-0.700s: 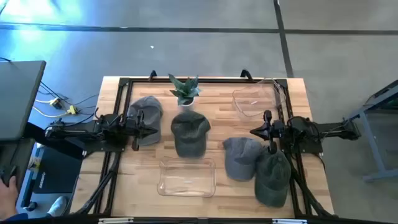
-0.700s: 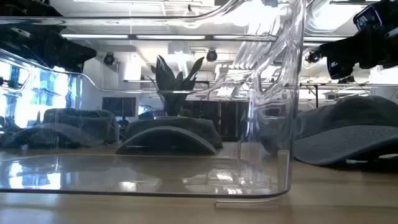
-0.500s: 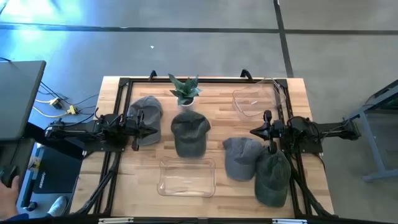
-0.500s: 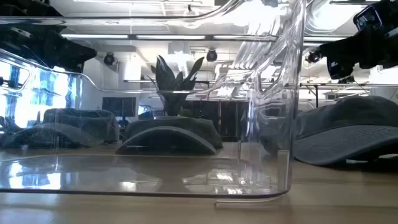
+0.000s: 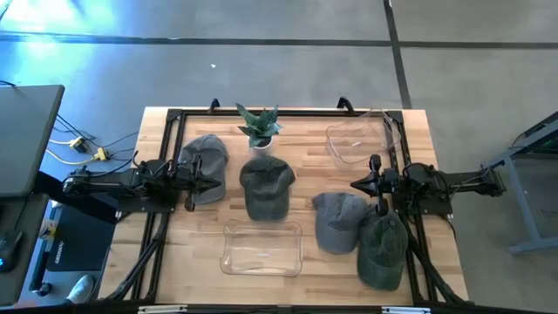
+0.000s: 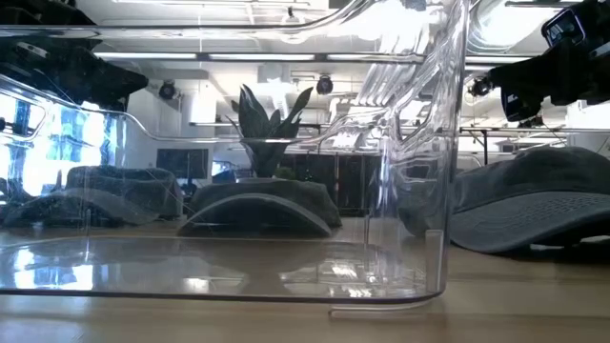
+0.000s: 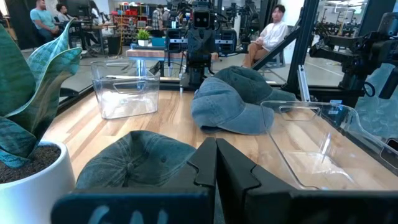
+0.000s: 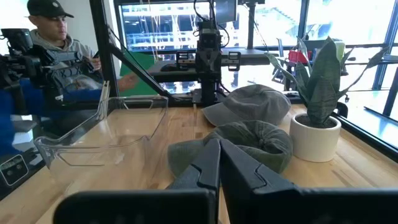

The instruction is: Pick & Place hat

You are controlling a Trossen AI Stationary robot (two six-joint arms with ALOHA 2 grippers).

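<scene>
The right gripper (image 5: 361, 184) is parked at the table's right side, fingers pressed together on nothing, as the right wrist view shows (image 8: 214, 163). The left gripper (image 5: 212, 184) is parked opposite at the left side, likewise closed and empty (image 7: 216, 163).

Four caps are on the wooden table (image 5: 305, 139). Just beside the right gripper, toward the near edge, lies a blue-grey denim cap (image 5: 338, 220); touching it, under the right arm, lies an olive-green cap (image 5: 384, 247). A dark green cap (image 5: 266, 185) lies mid-table between the two grippers, its long axis running from the far edge to the near edge, brim toward the near edge. A light grey cap (image 5: 205, 157) lies partly under the left gripper.

Two containers are present: a clear rectangular plastic bin (image 5: 261, 248) near the front edge, directly in front of the dark green cap, and a clear plastic bin at the far right corner (image 5: 357, 141), near the right gripper. A small potted plant in a white pot (image 5: 259, 128) stands at the far edge behind the dark green cap.

Judgement: no cap has been grasped yet. The denim cap is nearest the right gripper, a short reach toward the near edge; the light grey cap is nearest the left. The dark green cap is roughly equidistant. Which cap is meant cannot be told from the task line.
</scene>
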